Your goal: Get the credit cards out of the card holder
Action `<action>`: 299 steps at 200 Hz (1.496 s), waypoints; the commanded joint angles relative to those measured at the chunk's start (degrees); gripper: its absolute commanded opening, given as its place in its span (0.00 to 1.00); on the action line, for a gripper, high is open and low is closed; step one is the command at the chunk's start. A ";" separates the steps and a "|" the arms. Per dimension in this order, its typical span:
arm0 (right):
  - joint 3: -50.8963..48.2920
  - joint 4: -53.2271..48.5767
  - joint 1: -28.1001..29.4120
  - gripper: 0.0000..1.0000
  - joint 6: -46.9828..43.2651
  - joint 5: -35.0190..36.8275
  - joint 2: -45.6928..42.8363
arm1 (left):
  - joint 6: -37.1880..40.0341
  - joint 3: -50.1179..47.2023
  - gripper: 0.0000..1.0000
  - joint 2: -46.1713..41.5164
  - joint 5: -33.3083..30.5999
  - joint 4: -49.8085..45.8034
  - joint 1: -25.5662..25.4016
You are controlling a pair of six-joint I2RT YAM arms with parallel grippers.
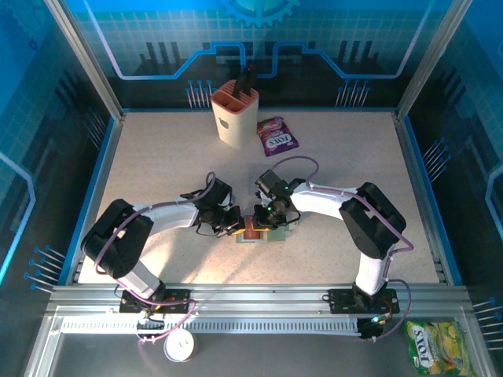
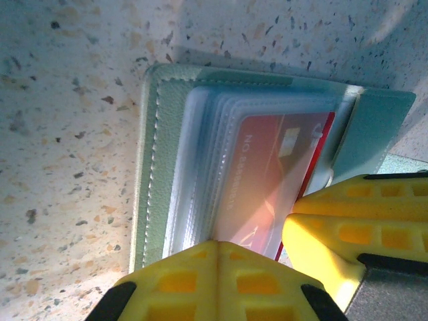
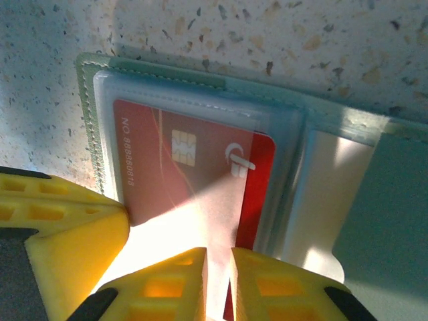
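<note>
Right wrist camera: the red plastic credit card [image 3: 187,167] carries "NO" and a row of digits, mostly eights, the last ones unsure, beside a gold chip and a white looped logo. It sits in the top clear sleeve of the pale grey-green bifold card holder [image 3: 394,221], which lies open on the speckled beige table [image 3: 267,33]. The left wrist view shows more sleeves stacked beneath it. The right gripper [image 3: 217,257] stands at a thin slit, with the sleeve's edge and the card's near edge not yet caught in it; sun glare washes that spot out. The left gripper [image 2: 215,244] is pressed fully together over the holder's near edge, and whether a sleeve is nipped there cannot be told. From above, both grippers meet at the holder mid-table, hiding most of it. Farther back, a purple-and-white candy packet [image 1: 277,135] appears to read "FOX'S". A yellow-green packet [image 1: 436,345] off the table at the near right bears similar lettering, too small to be sure. A tall beige slotted cup [image 1: 233,118] holds a dark object [image 1: 248,78], its kind unclear.
</note>
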 commanded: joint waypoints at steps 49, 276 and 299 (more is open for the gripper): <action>-1.21 -2.01 0.13 0.37 -0.19 1.32 1.20 | 1.70 0.82 0.07 1.28 -2.00 -4.82 -0.32; 0.42 -7.23 -0.87 0.41 -2.58 4.09 -4.72 | 2.63 6.10 0.08 -1.84 -0.56 -7.79 -0.36; 0.06 -6.13 -1.06 0.41 -2.30 3.12 -4.50 | 2.59 7.24 0.08 -1.09 0.40 -7.05 -0.47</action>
